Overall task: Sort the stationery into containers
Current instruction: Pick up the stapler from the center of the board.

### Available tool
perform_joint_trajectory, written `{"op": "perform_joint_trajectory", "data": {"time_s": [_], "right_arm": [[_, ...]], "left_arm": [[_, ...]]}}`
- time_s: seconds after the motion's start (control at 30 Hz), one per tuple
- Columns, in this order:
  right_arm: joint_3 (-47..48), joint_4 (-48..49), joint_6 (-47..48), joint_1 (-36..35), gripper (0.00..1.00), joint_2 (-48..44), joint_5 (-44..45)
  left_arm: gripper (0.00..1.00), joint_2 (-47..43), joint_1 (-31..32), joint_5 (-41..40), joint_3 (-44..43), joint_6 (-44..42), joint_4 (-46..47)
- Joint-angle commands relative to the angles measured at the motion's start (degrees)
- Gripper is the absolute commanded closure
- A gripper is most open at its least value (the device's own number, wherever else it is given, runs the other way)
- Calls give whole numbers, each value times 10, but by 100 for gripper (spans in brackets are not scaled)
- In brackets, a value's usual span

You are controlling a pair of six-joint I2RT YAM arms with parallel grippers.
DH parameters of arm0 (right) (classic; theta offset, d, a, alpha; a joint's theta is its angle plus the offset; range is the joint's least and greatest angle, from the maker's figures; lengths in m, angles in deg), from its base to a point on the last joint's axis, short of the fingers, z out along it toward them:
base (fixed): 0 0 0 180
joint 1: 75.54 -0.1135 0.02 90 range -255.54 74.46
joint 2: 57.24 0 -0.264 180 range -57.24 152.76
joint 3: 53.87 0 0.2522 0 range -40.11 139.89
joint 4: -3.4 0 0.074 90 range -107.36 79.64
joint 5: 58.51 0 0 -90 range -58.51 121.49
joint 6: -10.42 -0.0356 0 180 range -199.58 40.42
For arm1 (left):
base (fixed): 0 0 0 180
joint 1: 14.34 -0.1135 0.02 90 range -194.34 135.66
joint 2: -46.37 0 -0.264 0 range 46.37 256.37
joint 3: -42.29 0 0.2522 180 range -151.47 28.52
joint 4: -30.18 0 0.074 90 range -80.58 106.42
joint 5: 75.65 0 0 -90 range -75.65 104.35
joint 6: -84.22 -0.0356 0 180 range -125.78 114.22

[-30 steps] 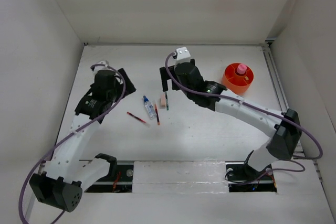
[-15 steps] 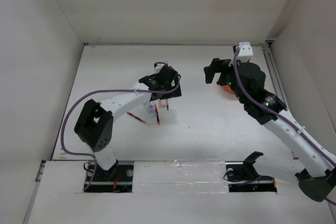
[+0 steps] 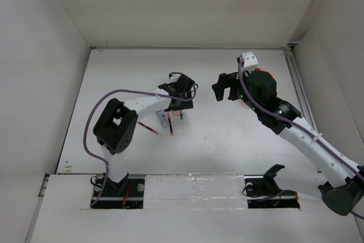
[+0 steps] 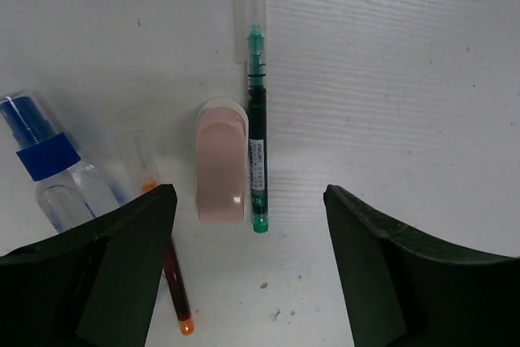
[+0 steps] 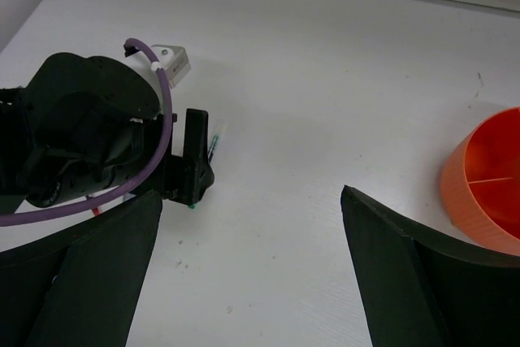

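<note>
My left gripper (image 3: 180, 99) is open and empty, pointing down just above the stationery. In the left wrist view the gripper (image 4: 248, 194) has the pink eraser block (image 4: 221, 164) and the dark green pen (image 4: 257, 127) lying side by side ahead of its open jaws. The blue-capped bottle (image 4: 57, 176) and a red pen (image 4: 172, 278) lie by its left finger. My right gripper (image 3: 222, 86) is open and empty, held above the table between the stationery and the orange tub (image 5: 487, 180). My right arm mostly hides the tub (image 3: 263, 72) from above. The pink-capped cylinder is out of view.
Seen from above, the bottle (image 3: 163, 119) lies between two red pens, one to its left (image 3: 147, 128) and one to its right (image 3: 170, 124). White walls close the table at the left, back and right. The left arm's purple cable loops over the table.
My left arm has swung from the far left over to the stationery cluster. My right arm left the cluster, went to the tub, then came back a little to the left.
</note>
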Motion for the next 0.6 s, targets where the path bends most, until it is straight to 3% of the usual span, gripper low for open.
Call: {"op": "perform_joint_trajectory", "data": {"time_s": [0.0,0.13,0.2,0.3,0.57], "right_arm": [[4,35,15,2,3,7,-20],[4,35,15,-3,4,18,-25],[4,35,15,-3,4,18,-25],[4,35,15,-3,4,18,-25],[4,35,20,-3,4,18,-25]], "left_arm": [[30,-2,1,-19,-26,-10,9],[31,10,-11,-19,-36,-16,8],[41,16,-18,-19,-36,-21,8],[45,21,-18,-25,-36,-21,8],[50,40,-18,-25,-31,-21,8]]}}
